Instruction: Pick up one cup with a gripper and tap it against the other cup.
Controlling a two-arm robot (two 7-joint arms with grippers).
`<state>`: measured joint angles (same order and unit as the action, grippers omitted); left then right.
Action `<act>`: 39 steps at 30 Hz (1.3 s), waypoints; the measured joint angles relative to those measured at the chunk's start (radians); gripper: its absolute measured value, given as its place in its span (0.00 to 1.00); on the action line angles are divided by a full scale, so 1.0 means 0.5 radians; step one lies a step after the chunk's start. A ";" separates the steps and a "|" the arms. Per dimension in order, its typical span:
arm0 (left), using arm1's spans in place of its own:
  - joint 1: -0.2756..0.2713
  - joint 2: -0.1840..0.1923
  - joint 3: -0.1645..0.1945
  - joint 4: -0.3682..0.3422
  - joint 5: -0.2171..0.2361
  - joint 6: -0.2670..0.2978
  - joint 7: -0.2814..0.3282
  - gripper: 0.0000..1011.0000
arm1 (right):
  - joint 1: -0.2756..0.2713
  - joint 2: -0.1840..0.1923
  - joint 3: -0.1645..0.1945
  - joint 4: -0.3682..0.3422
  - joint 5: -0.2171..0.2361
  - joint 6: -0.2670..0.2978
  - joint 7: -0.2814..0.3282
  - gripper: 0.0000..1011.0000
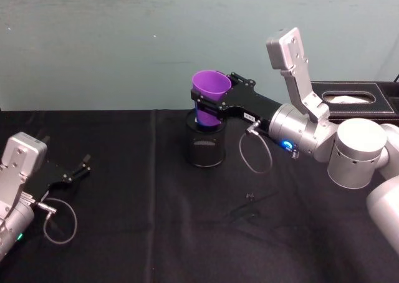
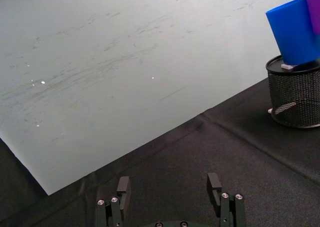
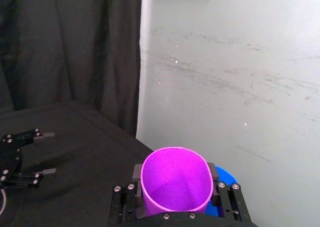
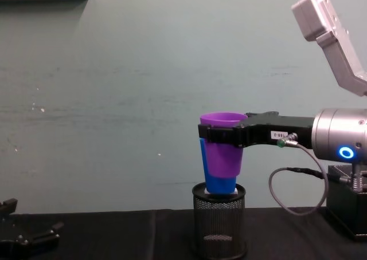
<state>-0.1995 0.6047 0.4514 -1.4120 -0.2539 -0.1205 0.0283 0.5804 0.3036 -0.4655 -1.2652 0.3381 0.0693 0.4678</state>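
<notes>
My right gripper [image 1: 211, 103] has the purple cup [image 1: 211, 86] pinched across its upper wall just under the rim. The fingers [image 3: 136, 173] press in from opposite sides, and the cup hangs mouth-up off the desk [image 1: 156, 233].

It hangs directly over the black mesh pen holder [image 1: 204, 147], which stands near the middle of the desk's far edge. The blue cup [image 4: 219, 184] sits base-down on top of that holder and leans a little. From the chest view, the purple cup's lower half overlaps the blue cup's upper part. From the right wrist view, a sliver of blue peeks out to the right of the purple cup, behind the right-hand finger. The two cups are therefore side by side, long axes nearly parallel and both close to upright. I cannot tell whether they are touching or a hair apart.

As I read it, the tap turns on that one gap. The blue cup lies just beside the purple one, toward the wall, so a short push sideways should be enough. Too much push risks tipping the holder.

My left gripper [image 1: 81, 169] rests low near the desk's left edge, well apart from the cups. Its fingers are spread with nothing between them. The right arm is clearly the nearer one.
</notes>
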 joint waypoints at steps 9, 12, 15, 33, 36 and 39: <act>0.000 0.000 0.000 0.000 0.000 0.000 0.000 0.99 | 0.039 -0.023 0.014 0.054 -0.010 -0.002 -0.002 0.73; 0.000 0.000 0.000 0.000 0.000 0.000 0.000 0.99 | 0.047 -0.029 0.020 0.065 -0.010 -0.002 -0.002 0.73; 0.000 0.000 0.000 0.000 0.000 0.000 0.000 0.99 | 0.050 -0.032 0.024 0.069 -0.009 0.000 -0.002 0.73; 0.000 0.000 0.000 0.000 0.000 0.000 0.000 0.99 | 0.068 -0.047 0.041 0.098 0.017 0.012 0.012 0.73; 0.000 0.000 0.000 0.000 0.000 0.000 0.000 0.99 | 0.074 -0.050 0.042 0.105 0.024 0.019 0.015 0.73; 0.000 0.000 0.000 0.000 0.000 0.000 0.000 0.99 | 0.076 -0.051 0.042 0.107 0.027 0.020 0.018 0.73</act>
<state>-0.1995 0.6047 0.4514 -1.4120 -0.2539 -0.1205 0.0283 0.6184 0.2779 -0.4444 -1.2117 0.3517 0.0794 0.4768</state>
